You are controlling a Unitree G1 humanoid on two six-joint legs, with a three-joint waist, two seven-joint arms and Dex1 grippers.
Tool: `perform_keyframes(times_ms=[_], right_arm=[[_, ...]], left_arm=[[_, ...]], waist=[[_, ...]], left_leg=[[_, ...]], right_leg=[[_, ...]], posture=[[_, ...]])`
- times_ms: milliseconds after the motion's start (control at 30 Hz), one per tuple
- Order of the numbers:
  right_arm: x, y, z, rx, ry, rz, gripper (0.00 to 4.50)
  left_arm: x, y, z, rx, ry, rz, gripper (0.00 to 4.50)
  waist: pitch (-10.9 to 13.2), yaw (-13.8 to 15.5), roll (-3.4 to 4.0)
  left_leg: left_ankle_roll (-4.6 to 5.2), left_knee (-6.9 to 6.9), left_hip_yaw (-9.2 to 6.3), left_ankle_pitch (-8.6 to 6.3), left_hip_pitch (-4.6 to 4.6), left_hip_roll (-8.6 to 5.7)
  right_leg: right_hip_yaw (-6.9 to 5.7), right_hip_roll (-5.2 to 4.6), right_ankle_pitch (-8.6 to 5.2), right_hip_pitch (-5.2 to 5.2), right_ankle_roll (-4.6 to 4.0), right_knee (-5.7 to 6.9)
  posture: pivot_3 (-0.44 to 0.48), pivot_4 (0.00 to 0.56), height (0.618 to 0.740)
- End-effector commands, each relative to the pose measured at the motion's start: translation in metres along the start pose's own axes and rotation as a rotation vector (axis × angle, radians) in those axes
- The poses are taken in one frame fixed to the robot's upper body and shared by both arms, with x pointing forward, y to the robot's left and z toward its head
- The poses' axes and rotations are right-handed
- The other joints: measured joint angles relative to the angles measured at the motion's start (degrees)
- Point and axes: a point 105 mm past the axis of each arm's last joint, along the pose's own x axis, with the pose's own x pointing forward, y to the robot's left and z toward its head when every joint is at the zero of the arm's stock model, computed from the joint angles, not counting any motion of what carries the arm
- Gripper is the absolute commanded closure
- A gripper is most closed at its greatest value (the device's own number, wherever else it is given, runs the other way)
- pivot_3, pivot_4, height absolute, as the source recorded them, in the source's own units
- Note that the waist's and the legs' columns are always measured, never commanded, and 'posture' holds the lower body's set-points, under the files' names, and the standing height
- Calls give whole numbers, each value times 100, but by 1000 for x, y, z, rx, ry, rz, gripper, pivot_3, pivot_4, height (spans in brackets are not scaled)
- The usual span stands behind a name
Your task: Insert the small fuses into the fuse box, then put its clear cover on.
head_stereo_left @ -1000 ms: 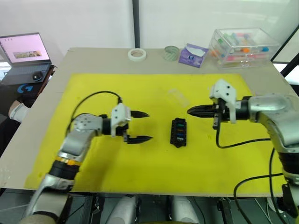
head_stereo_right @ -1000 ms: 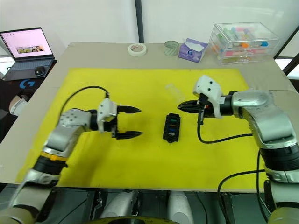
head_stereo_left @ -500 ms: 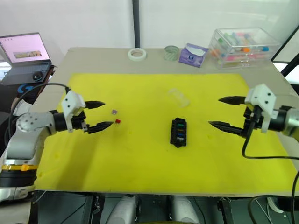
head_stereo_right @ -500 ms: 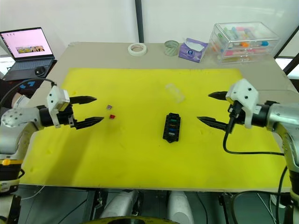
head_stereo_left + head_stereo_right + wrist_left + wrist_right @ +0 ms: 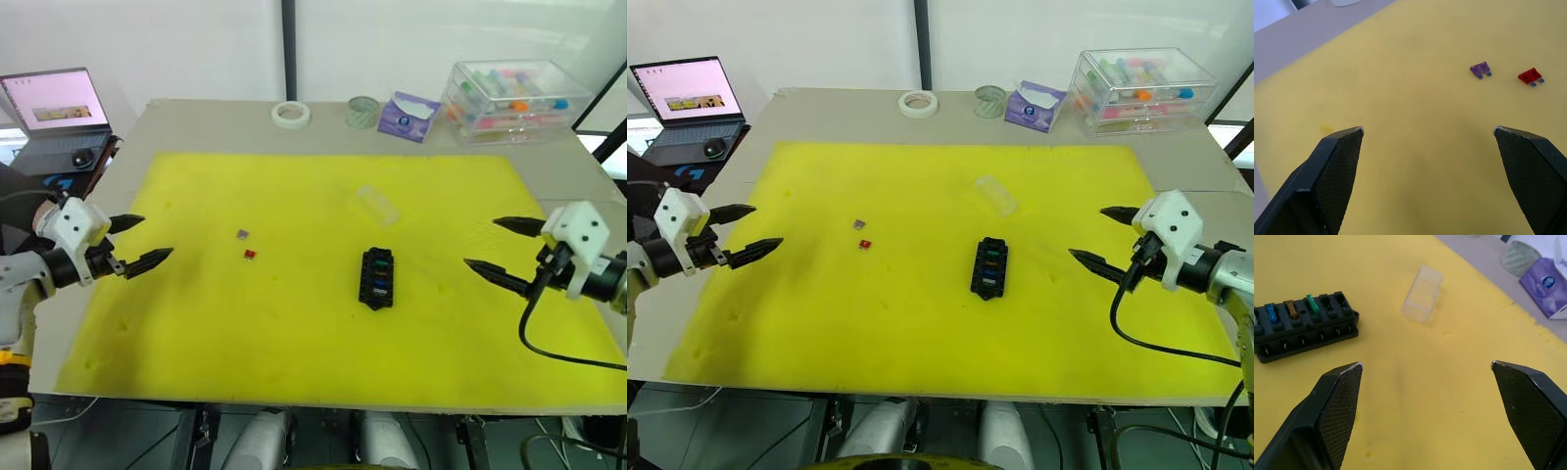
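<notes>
Light: bright, even, daylight-like across the yellow mat (image 5: 294, 323)
Background: the white wall behind the table is washed out, near overexposed
Shadows: soft and faint beside the fuse box (image 5: 988, 266)
Glare: laptop screen (image 5: 57, 100) glows in the upper left
Focus: head views crisp; wrist views soften toward the far edge
</notes>
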Motion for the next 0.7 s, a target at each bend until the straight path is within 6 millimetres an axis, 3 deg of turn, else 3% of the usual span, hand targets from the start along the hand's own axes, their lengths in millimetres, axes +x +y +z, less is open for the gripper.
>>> perform_keyframes(times_ms=[33, 167, 300, 333, 433, 567, 700], right_arm=[[1, -5, 15, -23, -48, -20, 51], [7, -5, 27, -62, -69, 13, 51], [23, 0, 54, -94, -151, 81, 51], [32, 7, 67, -97, -198, 126, 51], [56, 34, 101, -92, -318, 273, 51], [77, 68, 129, -146, -396, 424, 51], [85, 88, 136, -190, -384, 503, 51]], left_arm=[[2, -2, 15, 40, -34, -18, 0], [2, -1, 25, -36, -74, -13, 0], [-1, 5, 42, -192, -189, 35, 0], [-6, 10, 46, -258, -251, 71, 0], [-14, 19, 34, -537, -221, 128, 0], [-17, 12, 21, -772, -102, 161, 0], [-23, -7, 20, -996, -27, 70, 0]], waist=[[0, -2, 0], [1, -11, 1], [2, -28, 4], [3, -37, 4], [3, -141, 3], [3, -168, 3], [4, -119, 1]], left_leg=[[0, 0, 0, 0, 0, 0], [0, 0, 0, 0, 0, 0], [0, 0, 0, 0, 0, 0], [0, 0, 0, 0, 0, 0], [-1, -2, -4, 0, 0, 8], [0, -9, -5, 0, -1, 9], [1, -2, -7, -1, -3, 4]], right_leg=[[0, 0, 0, 0, 0, 0], [0, 0, 0, 0, 0, 1], [1, 0, 0, -1, 0, 1], [0, 1, 0, -1, 0, 1], [-3, 7, 0, -4, 0, 2], [-1, 9, -1, -11, -1, 6], [-2, 5, -1, -10, -1, 8]], posture=[[0, 150, 740], [0, 150, 740], [0, 150, 740], [0, 150, 740], [0, 150, 740], [0, 150, 740], [0, 150, 740]])
